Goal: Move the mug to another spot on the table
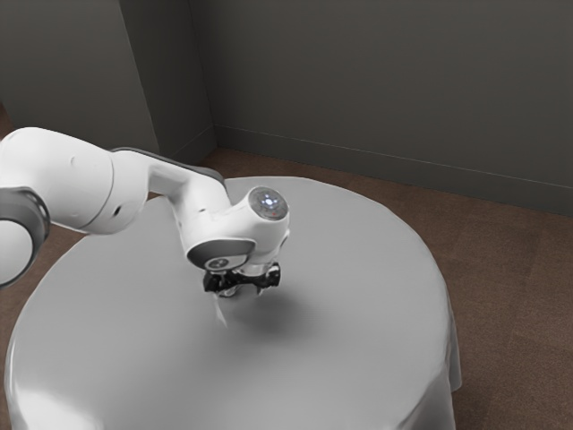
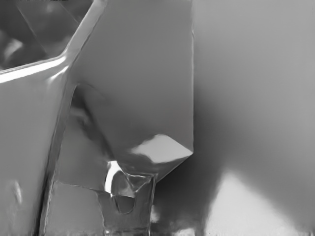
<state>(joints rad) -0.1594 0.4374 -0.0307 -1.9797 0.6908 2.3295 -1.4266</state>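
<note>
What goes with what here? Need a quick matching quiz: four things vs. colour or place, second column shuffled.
Things:
1. mug
2. gripper
3. table
4. floor

Descriptions:
A. brown, around the table
B. black
C. glossy grey, faceted, right under the gripper
D. round, draped in a pale grey cloth

Pairs: 1-C, 2-B, 3-D, 4-A
</note>
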